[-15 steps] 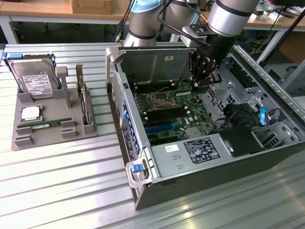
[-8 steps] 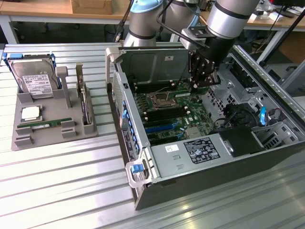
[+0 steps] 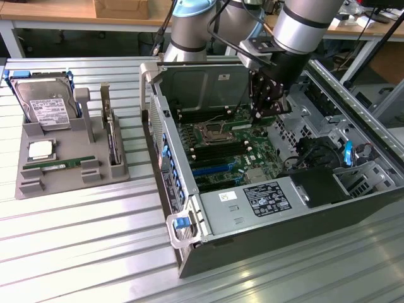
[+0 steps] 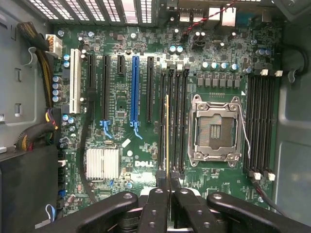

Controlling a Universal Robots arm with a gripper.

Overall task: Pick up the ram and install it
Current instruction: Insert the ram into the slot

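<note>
Over the motherboard (image 4: 146,145), thin edge-on ram (image 4: 167,136)

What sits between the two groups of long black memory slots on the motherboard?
The empty processor socket in its metal frame, seen in the wrist view.

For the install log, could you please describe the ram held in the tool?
The ram shows edge-on: a thin straight strip, yellowish along its edge, pinched in the tool. It hangs above the motherboard, parallel to the black memory slots beside the open processor socket; contact with a slot cannot be told.
</note>
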